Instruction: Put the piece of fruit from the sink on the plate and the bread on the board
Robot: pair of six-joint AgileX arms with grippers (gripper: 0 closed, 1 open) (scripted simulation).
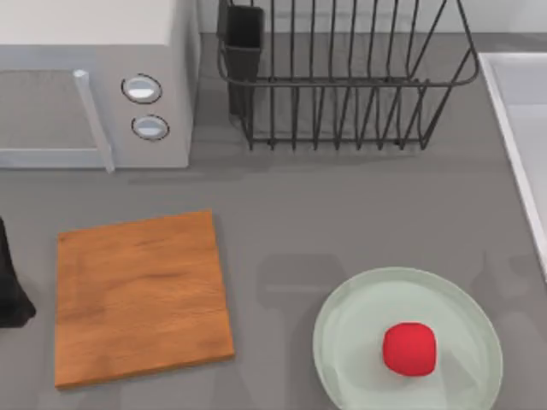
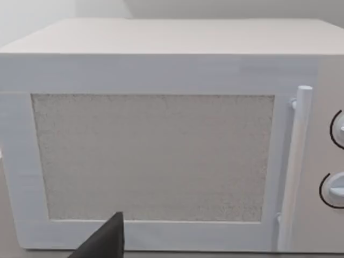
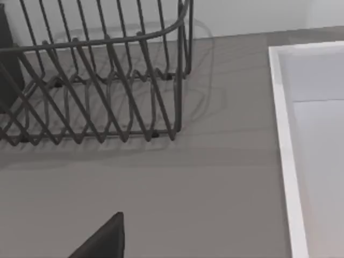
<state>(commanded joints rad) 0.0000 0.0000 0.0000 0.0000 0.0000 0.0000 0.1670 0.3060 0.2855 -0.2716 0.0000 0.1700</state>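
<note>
Red fruit (image 1: 409,348) sits on the pale green plate (image 1: 359,299), at about plate centre, near the surface's (image 1: 291,222) front-right corner; nothing touching it. Fruit half of the task reads as done. Orange-brown wooden board (image 1: 141,299) lies flat toward the front-left of the surface, bare on top. White sink (image 1: 521,128) runs along the right edge, partly in frame; the visible part of the basin holds nothing. The bread cannot be found on the surface; where it is I cannot tell. White microwave (image 1: 94,81) stands at the back-left corner, door shut, two round knobs (image 1: 142,88) on its front. Black wire dish rack (image 1: 342,77) stands at the back, middle, with a dark cup-like holder (image 1: 244,38) at its left end. Left arm: a dark piece (image 1: 13,282) at the left edge of the surface, beside the board; the left wrist view faces the microwave door (image 2: 153,156) and handle (image 2: 295,161) square-on, with one dark end effector finger (image 2: 107,239) at its lower edge. Right wrist view looks across bare surface between rack and sink rim (image 3: 285,150), again one dark finger (image 3: 105,239). For both end effectors I cannot tell whether the fingers are apart or together. Judgement: step in hand is the bread. The left camera aimed at the closed microwave suggests the loaf may be inside; if so, the next move calls for pulling the handle to open the door.
</note>
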